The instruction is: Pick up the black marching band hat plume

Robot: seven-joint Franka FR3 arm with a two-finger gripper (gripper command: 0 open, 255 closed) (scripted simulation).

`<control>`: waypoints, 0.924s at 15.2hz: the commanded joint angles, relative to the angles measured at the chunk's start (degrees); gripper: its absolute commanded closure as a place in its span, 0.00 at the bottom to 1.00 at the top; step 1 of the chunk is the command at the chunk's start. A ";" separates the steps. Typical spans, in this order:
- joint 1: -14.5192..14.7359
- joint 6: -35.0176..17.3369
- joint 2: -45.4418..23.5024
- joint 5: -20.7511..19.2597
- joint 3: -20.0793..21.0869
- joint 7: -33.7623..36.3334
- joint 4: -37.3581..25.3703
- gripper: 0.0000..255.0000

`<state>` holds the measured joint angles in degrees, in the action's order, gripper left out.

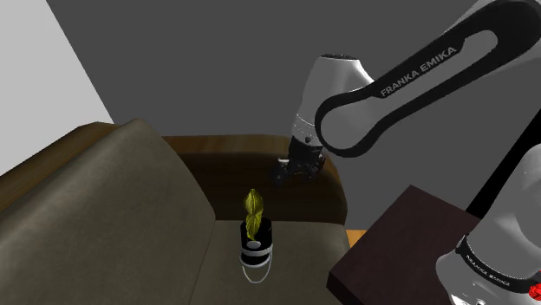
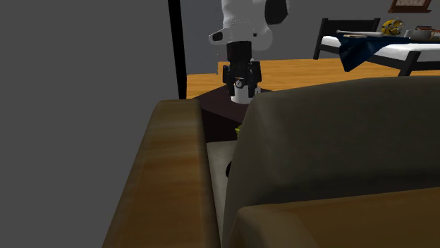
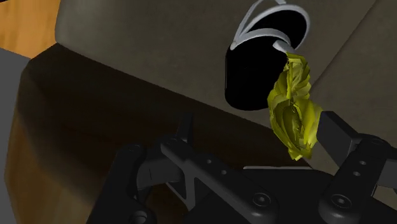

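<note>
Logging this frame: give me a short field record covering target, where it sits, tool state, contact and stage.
target: yellow plume on a black hat
location: upright on the sofa seat cushion
tool: tool open, up and to the right of the hat in the shoulder view
contact: none; fingers clear of the plume
stage: pre-grasp, plume not yet picked up
stand: dark box beside the sofa

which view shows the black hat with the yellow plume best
The shoulder view: the hat stands upright on the sofa seat, whole, its yellow plume clear. The wrist view shows it close but at an angle beyond the gripper. In the second exterior view the sofa back hides nearly all of it.
</note>
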<state>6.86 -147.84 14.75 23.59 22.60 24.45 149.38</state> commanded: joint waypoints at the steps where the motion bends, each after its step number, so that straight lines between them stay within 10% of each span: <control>1: 0.32 -4.76 -5.33 0.49 1.54 1.70 -1.45 0.00; 14: 4.24 -22.22 -29.40 -6.07 2.59 12.12 -11.02 0.00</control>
<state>10.65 -169.23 -13.61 18.04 25.53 36.18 138.63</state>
